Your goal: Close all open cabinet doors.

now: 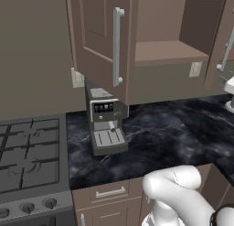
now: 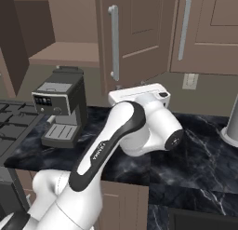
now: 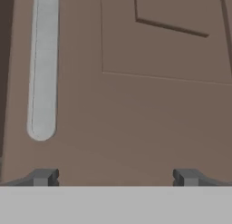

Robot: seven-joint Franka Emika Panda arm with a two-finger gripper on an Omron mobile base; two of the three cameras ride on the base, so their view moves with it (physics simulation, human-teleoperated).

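FRANKA lettering on arm [image 2: 100, 152], pincer [image 3: 115, 177] spread (empty), cabinet door [image 3: 136, 105] ahead

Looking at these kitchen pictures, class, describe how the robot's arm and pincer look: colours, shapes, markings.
The arm is glossy white with rounded, bulbous links, dark grey joint bands and small lettering along one dark band. A boxy white block sits at its wrist. The pincer has two small, dark grey, blocky fingertips.

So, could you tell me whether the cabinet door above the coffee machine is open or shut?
Open. The cabinet door stands swung out from the cabinet, exposing the bare shelf beside it.
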